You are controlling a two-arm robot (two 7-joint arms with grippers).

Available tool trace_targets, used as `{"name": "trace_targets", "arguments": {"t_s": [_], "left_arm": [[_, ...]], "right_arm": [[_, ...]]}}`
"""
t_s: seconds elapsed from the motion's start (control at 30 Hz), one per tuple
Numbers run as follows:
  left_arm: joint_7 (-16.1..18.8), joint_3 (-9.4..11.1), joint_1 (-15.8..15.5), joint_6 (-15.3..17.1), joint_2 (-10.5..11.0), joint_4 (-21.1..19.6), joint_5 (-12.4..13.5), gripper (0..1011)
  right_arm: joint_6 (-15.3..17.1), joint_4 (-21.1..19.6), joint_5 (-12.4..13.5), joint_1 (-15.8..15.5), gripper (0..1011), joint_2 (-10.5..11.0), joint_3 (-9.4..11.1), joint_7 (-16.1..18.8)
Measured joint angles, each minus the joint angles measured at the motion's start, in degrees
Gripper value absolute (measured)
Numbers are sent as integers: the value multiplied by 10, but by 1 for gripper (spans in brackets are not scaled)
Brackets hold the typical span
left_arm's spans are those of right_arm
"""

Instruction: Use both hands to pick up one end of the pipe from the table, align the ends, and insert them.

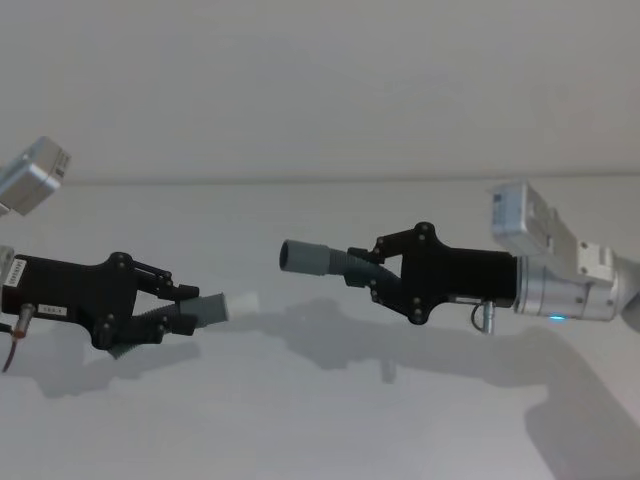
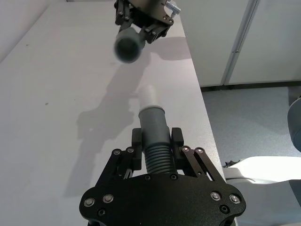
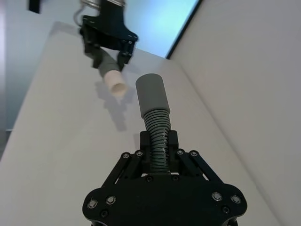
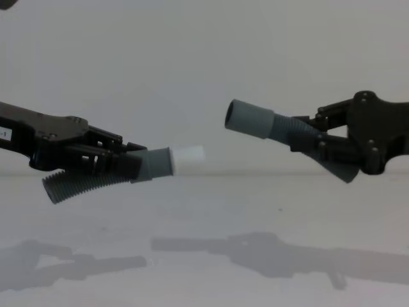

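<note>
1. Left gripper (image 1: 178,312), near left, clamped on the ribs of the white-tip hose (image 1: 210,309), above the table (image 1: 300,430); tip points right.
2. Right gripper (image 1: 364,270), farther right, clamped on the hollow-cuff hose (image 1: 308,258); mouth faces left.
3. Ends apart, mouth higher than tip.

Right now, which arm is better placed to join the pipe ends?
Probably left: the left gripper aims its narrow white tip towards the wide grey hollow cuff, held higher by the right gripper.
</note>
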Motion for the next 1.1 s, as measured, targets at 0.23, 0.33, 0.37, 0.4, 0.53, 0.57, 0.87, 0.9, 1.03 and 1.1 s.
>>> {"name": "trace_targets", "arguments": {"t_s": [0.23,0.33,0.37,0.4,0.53,0.57,0.87,0.9,1.03,1.1], "left_arm": [[0,0,0,0,0,0,0,334],[0,0,0,0,0,0,0,334],[0,0,0,0,0,0,0,334],[0,0,0,0,0,0,0,334],[0,0,0,0,0,0,0,334],[0,0,0,0,0,0,0,334],[0,0,0,0,0,0,0,334],[0,0,0,0,0,0,0,334],[0,0,0,0,0,0,0,334],[0,0,0,0,0,0,0,334]], "right_arm": [[-57,38,22,29,185,3,-8,69],[-89,60,36,46,185,4,-14,110],[-97,64,40,50,186,4,-15,121],[-103,68,44,53,185,4,-16,129],[-143,94,62,74,185,1,-23,181],[-149,98,66,77,185,0,-24,189],[-207,126,79,102,185,-6,-34,243],[-212,127,78,104,185,-6,-34,245],[-220,126,67,106,185,-5,-36,243],[-221,125,63,106,185,-4,-36,239]]}}
